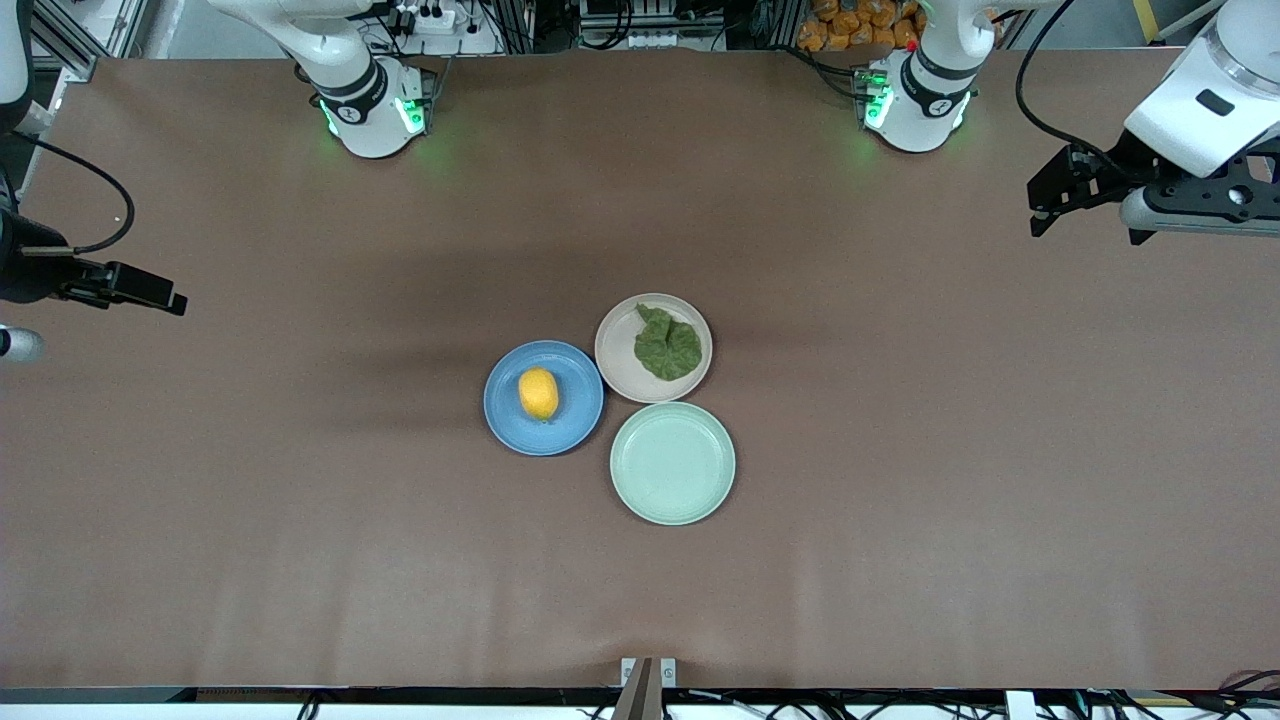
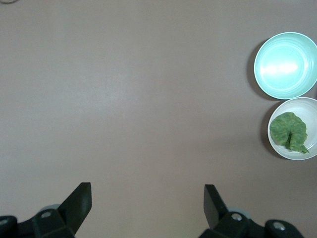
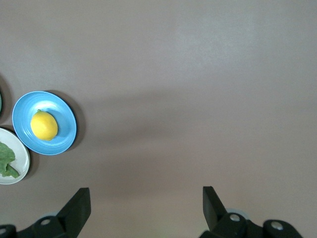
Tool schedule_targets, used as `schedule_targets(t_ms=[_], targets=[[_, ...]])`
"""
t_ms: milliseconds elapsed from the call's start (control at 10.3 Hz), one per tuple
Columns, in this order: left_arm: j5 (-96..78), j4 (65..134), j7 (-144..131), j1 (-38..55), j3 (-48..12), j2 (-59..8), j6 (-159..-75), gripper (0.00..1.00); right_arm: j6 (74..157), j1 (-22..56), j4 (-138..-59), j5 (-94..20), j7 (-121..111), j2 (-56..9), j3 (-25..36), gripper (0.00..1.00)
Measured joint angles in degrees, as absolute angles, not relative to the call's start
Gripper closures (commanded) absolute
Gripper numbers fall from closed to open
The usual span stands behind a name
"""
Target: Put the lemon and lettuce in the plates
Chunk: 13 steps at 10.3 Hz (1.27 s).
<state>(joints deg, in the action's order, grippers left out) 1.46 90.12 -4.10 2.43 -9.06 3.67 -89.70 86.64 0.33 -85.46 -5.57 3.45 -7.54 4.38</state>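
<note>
Lemon (image 1: 539, 393) sits in the blue plate (image 1: 510, 425), long axis running 12-to-6 in the front view, and lettuce (image 1: 667, 346) lies flat in the beige-pink plate (image 1: 620, 365) at its 2 o'clock, the rims touching, mint-green plate (image 1: 672, 463) bare. Left gripper (image 2: 147, 204) hangs over bare tabletop (image 1: 900, 500) at its own end, jaws wide and holding nothing; right gripper (image 3: 146, 206) likewise at its end, wide, nothing held. Looks done to me, both arms parked well apart from the plates, lemon nearer the right arm, lettuce nearer the left.

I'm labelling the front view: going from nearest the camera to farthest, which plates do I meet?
Mint-green plate → blue plate holding the lemon → beige-pink plate holding the lettuce.
</note>
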Motion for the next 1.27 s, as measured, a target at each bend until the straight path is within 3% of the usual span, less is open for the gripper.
schedule_targets(t_ms=[1265], targets=[[-1.33, 90.01, -4.1, 2.22, -8.63, 2.53, -89.63, 0.0, 88.05, 0.47, -84.39, -5.22, 3.75, -5.0, 4.52, 0.0]])
